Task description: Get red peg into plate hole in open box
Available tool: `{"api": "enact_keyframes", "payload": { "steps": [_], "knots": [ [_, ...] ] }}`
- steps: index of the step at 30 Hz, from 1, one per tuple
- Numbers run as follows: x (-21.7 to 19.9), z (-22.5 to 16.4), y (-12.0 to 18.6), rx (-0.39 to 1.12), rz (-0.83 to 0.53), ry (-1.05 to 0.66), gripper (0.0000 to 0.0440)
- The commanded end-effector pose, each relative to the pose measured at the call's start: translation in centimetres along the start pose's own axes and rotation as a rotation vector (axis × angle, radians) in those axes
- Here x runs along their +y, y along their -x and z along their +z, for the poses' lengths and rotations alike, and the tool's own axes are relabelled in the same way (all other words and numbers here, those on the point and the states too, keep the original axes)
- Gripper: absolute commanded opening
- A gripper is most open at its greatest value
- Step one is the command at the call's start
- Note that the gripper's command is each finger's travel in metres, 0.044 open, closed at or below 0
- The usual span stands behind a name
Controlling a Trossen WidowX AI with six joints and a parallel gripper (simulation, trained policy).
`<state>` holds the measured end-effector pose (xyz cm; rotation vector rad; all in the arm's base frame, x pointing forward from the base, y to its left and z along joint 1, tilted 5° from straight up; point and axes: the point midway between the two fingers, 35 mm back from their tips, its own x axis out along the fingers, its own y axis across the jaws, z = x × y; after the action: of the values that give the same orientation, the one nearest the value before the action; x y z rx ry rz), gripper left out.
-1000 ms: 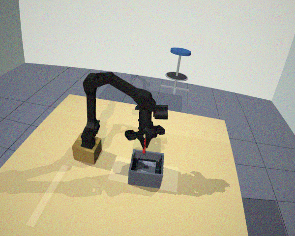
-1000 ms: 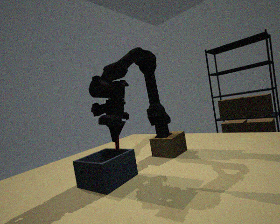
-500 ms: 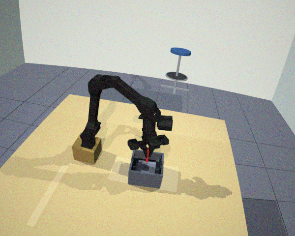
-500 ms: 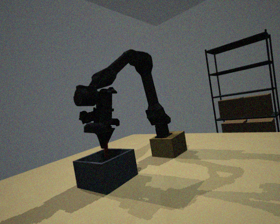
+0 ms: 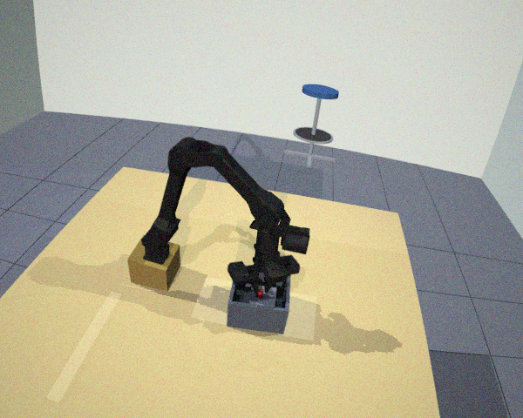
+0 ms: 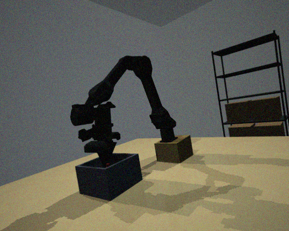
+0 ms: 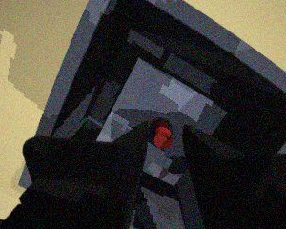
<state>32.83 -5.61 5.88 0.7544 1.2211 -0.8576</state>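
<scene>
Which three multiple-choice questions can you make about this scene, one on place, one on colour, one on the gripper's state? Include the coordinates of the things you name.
1. Where is the red peg [image 5: 260, 293] [image 6: 108, 164] [image 7: 163, 137]?
A) beside the box
B) inside the box
C) on the shelf

2. What colour is the stool's seat [image 5: 320, 91]?
A) blue
B) green
C) white

3. How do the gripper's fingers stand?
A) pressed together
B) clamped on the box wall
C) apart, with gaps beside the peg

1 B: the box walls [image 5: 257, 317] [image 6: 124, 177] [image 7: 69, 81] surround it.
2 A: the top view shows a blue disc.
3 C: the wrist view shows the gripper [image 7: 165, 129] parted around the peg.
</scene>
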Motion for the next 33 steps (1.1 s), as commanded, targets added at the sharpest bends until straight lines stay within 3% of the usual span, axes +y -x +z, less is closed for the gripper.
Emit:
{"api": "enact_keyframes", "payload": {
  "steps": [1,12,26,33],
  "knots": [
    [0.3,0.4,-0.6,0.009,-0.006,0.019,0.0186],
    [2.2,3.4,-0.7,-0.023,0.023,0.044,0.044],
    [3.9,8.0,0.4,-0.133,0.097,0.014,0.044],
    [4.0,8.2,0.5,-0.138,0.1,0.013,0.044]
  ]
}}
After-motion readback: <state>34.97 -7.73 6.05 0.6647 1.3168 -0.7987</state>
